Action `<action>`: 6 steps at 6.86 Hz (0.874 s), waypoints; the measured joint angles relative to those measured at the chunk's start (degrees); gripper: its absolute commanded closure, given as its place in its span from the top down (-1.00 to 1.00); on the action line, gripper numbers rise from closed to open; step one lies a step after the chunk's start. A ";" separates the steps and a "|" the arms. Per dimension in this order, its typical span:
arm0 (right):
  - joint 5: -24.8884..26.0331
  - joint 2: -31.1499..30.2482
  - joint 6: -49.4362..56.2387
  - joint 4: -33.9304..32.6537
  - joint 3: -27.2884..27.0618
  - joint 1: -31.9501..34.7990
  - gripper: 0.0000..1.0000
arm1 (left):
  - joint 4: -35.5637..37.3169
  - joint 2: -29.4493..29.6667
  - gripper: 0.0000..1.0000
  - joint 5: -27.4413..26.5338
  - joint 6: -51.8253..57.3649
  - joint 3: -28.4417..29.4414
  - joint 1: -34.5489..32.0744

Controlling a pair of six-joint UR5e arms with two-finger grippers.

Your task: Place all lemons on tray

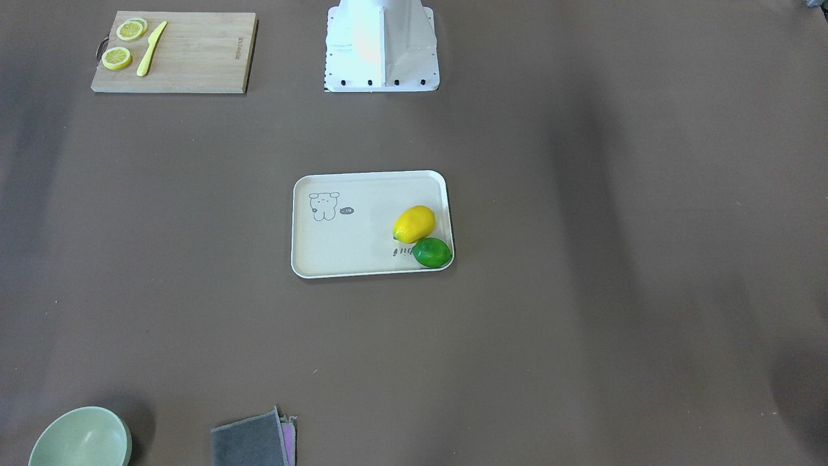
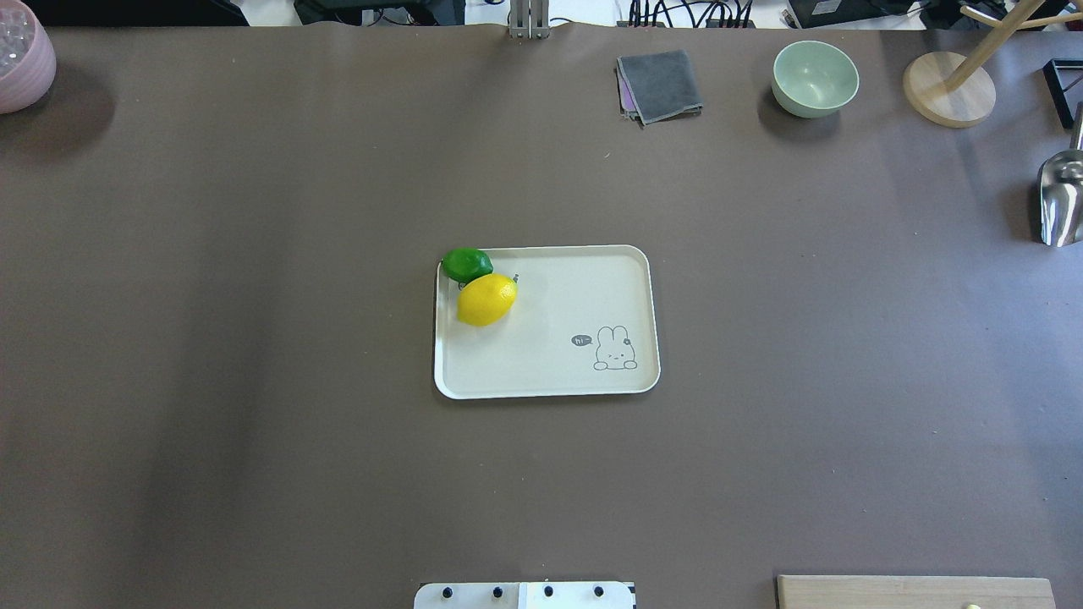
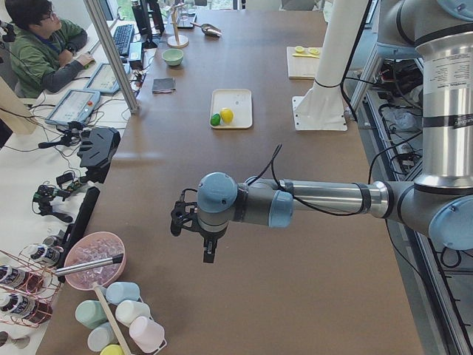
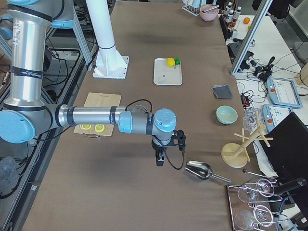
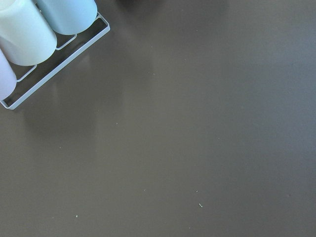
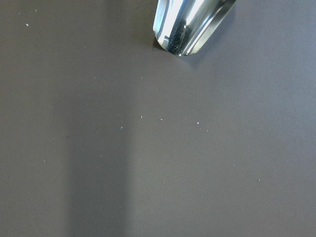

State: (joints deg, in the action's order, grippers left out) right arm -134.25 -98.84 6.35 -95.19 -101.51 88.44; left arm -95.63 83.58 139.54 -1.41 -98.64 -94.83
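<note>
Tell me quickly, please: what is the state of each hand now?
Left hand: empty; whether open or shut cannot be told; seen only from the side.
Right hand: empty; whether open or shut cannot be told, likewise.

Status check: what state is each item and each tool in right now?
yellow lemon, lying on the tray
green lemon, in the tray's corner beside the yellow lemon
tray, flat, holds both lemons
left tool, clear of the tray; open or shut unclear
right tool, clear of the tray; open or shut unclear
green bowl, upright, empty
</note>
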 measured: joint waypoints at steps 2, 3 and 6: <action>-0.58 -0.03 0.03 0.00 0.00 -0.02 1.00 | 0.00 -0.02 0.99 0.03 0.00 -0.05 0.00; -0.75 -0.03 0.05 0.00 -0.03 -0.02 1.00 | 0.00 -0.06 0.99 0.03 0.00 -0.05 0.00; -1.08 -0.04 0.06 0.08 -0.17 -0.03 1.00 | -0.02 -0.09 0.99 0.03 0.00 -0.09 0.00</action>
State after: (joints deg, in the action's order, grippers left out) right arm -135.33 -98.88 6.42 -95.11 -101.68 88.42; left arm -95.64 83.50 139.57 -1.41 -98.73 -94.83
